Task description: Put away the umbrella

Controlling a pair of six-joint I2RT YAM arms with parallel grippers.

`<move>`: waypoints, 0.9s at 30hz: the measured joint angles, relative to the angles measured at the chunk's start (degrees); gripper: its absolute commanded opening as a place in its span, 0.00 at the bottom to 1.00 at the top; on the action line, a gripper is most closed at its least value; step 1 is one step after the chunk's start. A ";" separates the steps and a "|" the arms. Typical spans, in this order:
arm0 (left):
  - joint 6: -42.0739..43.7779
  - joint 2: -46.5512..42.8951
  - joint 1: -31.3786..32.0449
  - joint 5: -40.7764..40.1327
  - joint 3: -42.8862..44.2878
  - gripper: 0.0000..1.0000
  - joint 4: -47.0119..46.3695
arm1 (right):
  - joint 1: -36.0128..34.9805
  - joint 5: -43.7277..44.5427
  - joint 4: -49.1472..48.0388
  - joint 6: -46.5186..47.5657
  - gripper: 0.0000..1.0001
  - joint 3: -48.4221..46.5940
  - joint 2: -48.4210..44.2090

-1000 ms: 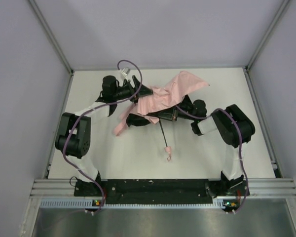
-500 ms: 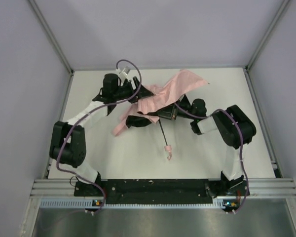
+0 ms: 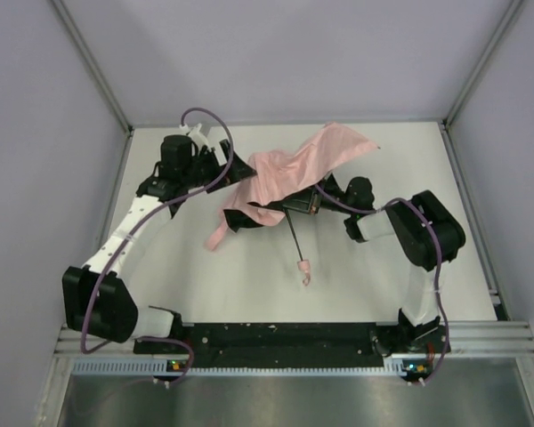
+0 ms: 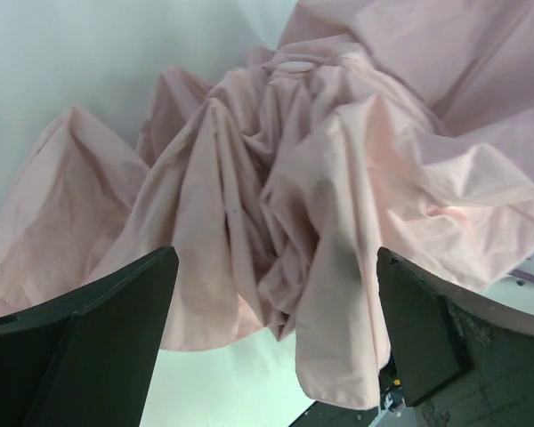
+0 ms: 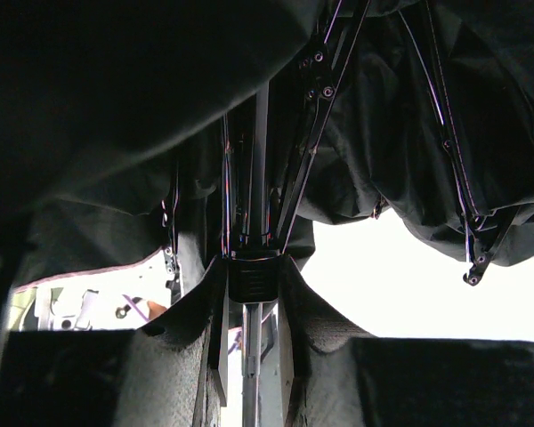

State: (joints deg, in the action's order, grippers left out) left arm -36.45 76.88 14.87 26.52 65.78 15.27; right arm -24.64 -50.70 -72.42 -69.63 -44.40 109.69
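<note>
The left gripper (image 4: 274, 267) is spread wide, with nothing between its fingers (image 4: 98, 338). Bunched pink cloth fills the space just ahead of them, and whether they touch it I cannot tell. The right gripper (image 5: 254, 289) is pinched on the umbrella (image 3: 289, 169), its two fingers pressed on a black collar (image 5: 254, 274) on the thin shaft (image 3: 294, 238), up under the dark underside of the cloth where the ribs (image 5: 316, 98) fan out.

The left arm (image 3: 133, 227) stretches long from its base, elbow low at the near left edge, forearm running up and to the right until the wrist points at the left edge of the cloth. The right arm (image 3: 427, 231) is folded tight, with its elbow out to the right and its wrist turned left and tucked beneath the cloth.

The umbrella is held up above the middle of the table (image 3: 383, 285), toward the far side, half collapsed — pale pink cloth crumpled and loose, one flap reaching toward the far right. The black shaft slants out toward the near edge and ends in a small pink handle (image 3: 303, 266) with a strap (image 3: 307, 280).
</note>
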 measured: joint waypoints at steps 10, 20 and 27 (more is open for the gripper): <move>-3.19 12.52 -0.63 13.27 -0.44 0.98 -11.89 | -0.66 -0.94 0.02 -0.37 0.00 -1.01 -0.13; -9.99 19.85 0.07 20.96 -1.40 0.94 -27.23 | -0.96 0.04 0.85 0.17 0.00 -1.33 -0.61; -10.23 16.90 -0.02 21.14 -4.52 0.77 -28.83 | -1.01 0.07 1.07 0.17 0.00 -1.25 -1.29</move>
State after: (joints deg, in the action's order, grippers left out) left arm -46.68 93.78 14.85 47.66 61.25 -13.56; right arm -25.65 -50.63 -71.35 -69.45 -45.65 108.40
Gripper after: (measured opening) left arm 0.852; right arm 0.186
